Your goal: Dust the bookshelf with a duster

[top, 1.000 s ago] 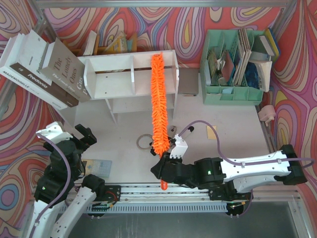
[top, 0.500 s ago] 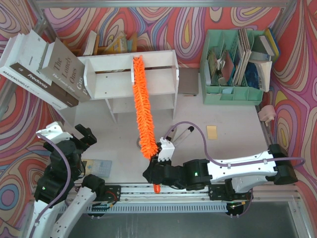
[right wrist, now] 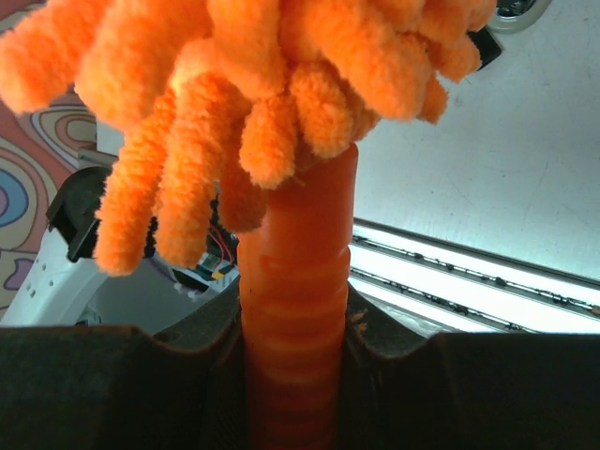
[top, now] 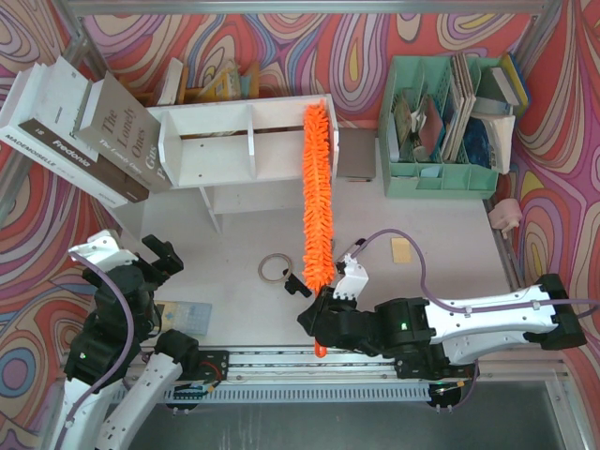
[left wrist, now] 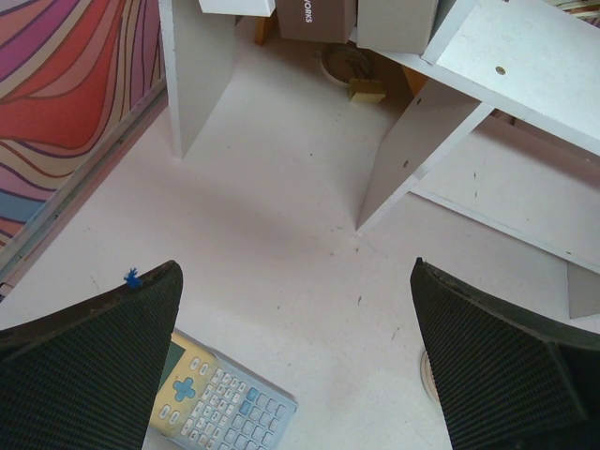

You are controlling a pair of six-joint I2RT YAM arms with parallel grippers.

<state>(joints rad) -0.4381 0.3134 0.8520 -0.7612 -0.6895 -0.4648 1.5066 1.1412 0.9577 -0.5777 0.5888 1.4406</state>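
The bright orange fluffy duster (top: 319,197) reaches from my right gripper (top: 323,326) up the table, and its tip lies over the right end of the white bookshelf (top: 206,122), near the top board's right edge. In the right wrist view that gripper (right wrist: 295,323) is shut on the ribbed orange handle (right wrist: 298,253), with the chenille strands (right wrist: 234,84) filling the top of the picture. My left gripper (top: 141,267) hangs over the near left of the table, away from the duster. Its fingers (left wrist: 103,347) stand wide open over bare table, nothing between them, and the shelf's white panels (left wrist: 422,141) lie ahead.
A calculator (top: 183,314) lies by the left gripper (left wrist: 295,272), showing under its left finger (left wrist: 220,398). A ring (top: 273,268) sits beside the duster's lower end. Large books (top: 75,131) lean at the back left. The mint green organiser (top: 441,178) stands back right.
The duster's tip swept left along the shelf top, then back right to the shelf's right end. The right arm shifted right with it. The left arm has not moved.
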